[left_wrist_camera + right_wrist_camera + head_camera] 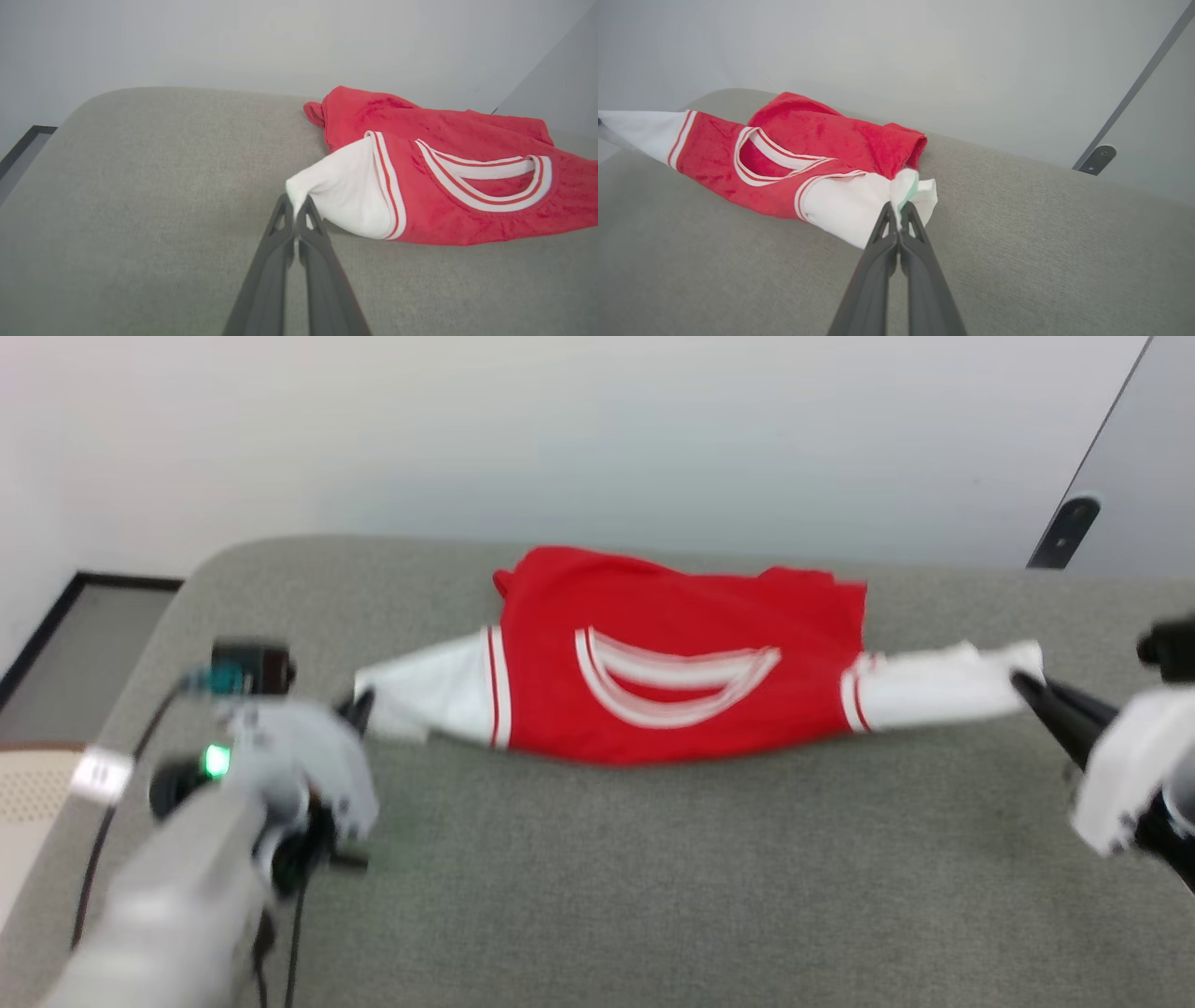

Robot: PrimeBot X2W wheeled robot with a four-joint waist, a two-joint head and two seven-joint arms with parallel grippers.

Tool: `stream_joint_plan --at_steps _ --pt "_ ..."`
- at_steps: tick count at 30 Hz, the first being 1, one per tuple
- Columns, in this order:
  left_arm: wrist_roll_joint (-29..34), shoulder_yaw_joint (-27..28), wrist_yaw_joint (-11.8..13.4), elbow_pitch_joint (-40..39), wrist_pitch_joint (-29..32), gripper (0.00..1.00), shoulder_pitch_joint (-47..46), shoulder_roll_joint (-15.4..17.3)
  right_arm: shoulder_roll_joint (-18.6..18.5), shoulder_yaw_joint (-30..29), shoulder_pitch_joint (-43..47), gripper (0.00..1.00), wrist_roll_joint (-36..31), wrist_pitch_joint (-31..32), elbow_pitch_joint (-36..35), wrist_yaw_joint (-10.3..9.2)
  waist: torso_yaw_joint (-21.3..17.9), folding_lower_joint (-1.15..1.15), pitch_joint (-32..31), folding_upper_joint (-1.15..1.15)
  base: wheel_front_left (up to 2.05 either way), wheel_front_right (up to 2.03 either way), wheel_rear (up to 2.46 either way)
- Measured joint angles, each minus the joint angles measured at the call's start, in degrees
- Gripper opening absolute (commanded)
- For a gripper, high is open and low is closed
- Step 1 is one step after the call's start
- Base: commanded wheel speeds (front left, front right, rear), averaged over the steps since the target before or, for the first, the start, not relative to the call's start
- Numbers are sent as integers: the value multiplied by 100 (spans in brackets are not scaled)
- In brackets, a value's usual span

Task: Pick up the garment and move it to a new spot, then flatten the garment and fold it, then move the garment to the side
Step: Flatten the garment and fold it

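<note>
Grey bench [597,896], garment [672,653] strung across its far middle, long axis nine to three, neckline toward six. Flattening step, I'd say. Left gripper [295,207] and right gripper [899,210]: jaws clamped on its white ends. Next calls for an even outward pull, then lowering flat.

Grey fabric-covered table [653,896], rounded corners, red white-sleeved garment [672,616] across its far half

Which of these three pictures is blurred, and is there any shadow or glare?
Head view: blurred overall, most on the left gripper and its arm. Left wrist view: sharp; the garment casts a soft shadow on the grey surface. Right wrist view: sharp, even light, no glare.
</note>
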Motion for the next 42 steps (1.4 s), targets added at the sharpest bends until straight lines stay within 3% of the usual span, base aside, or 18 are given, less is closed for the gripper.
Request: stream_joint_plan --at_steps 2,7,11,16,23,31,42 --pt "-115 37 134 -353 -18 0 507 186 -274 20 342 0 -148 -73 -246 -1 -15 0 -133 0 0 0 0" --pt "-405 81 654 -1493 65 0 1782 658 -556 -176 1201 0 -146 -10 -410 -1 -6 0 -316 0 0 0 0" --pt "-621 134 1293 -2509 137 0 2663 998 -569 -358 1678 0 23 396 -517 -1 30 0 -277 0 0 0 0" --pt "-828 151 2045 -3794 287 0 3524 1497 -558 -530 2248 0 378 1377 -775 -2 31 0 -178 0 0 0 0" --pt "-967 102 2820 -4888 535 0 4233 2036 -673 -993 2910 0 468 2245 -1109 -1 52 0 -64 0 0 0 0" --pt "-1017 34 3263 -5058 694 0 4401 2081 -358 -1525 3198 0 -246 2835 -1163 -1 5 0 29 0 0 0 0" --pt "-939 83 3257 -4782 641 0 4093 1853 302 -2176 3198 0 -800 3445 -1326 -1 -105 0 189 0 0 0 0"
